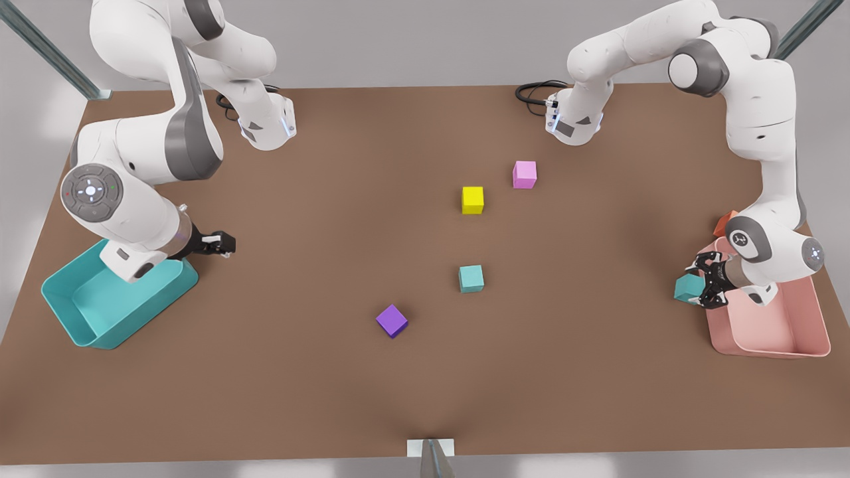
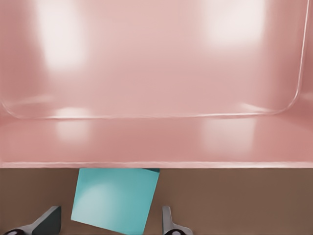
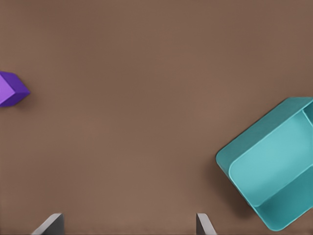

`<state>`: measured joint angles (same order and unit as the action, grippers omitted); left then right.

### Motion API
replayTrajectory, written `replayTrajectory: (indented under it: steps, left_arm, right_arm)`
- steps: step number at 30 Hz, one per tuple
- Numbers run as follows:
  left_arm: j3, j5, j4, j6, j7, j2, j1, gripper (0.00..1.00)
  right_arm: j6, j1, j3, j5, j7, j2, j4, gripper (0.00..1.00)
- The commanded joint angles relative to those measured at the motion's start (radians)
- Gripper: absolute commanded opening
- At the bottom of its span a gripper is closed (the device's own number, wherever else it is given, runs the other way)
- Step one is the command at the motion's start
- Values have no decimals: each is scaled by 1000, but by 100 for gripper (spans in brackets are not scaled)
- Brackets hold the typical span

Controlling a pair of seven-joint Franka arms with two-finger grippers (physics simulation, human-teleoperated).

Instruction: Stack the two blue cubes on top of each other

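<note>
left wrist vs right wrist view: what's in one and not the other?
Left wrist view alone: the pink bin and a teal cube beside its wall, sitting between the left gripper's open fingers, gaps showing on both sides. Right wrist view alone: the purple cube, the teal bin, and the right gripper open over bare table. Both share the brown table.
</note>
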<state>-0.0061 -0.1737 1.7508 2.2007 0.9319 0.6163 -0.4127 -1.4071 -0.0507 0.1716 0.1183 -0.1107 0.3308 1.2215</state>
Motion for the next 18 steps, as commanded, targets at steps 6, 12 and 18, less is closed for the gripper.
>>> replayTrajectory:
  steps: [6,12,18]
  left_arm:
    - [2,28,0,-15,27,2,0,100]
    - [5,60,-11,-12,24,13,0,100]
    - [5,60,-16,-6,24,36,2,100]
  right_arm:
    - [11,0,0,1,49,-1,0,100]
    - [11,0,0,1,48,1,0,100]
    - [11,0,0,0,48,8,-2,100]
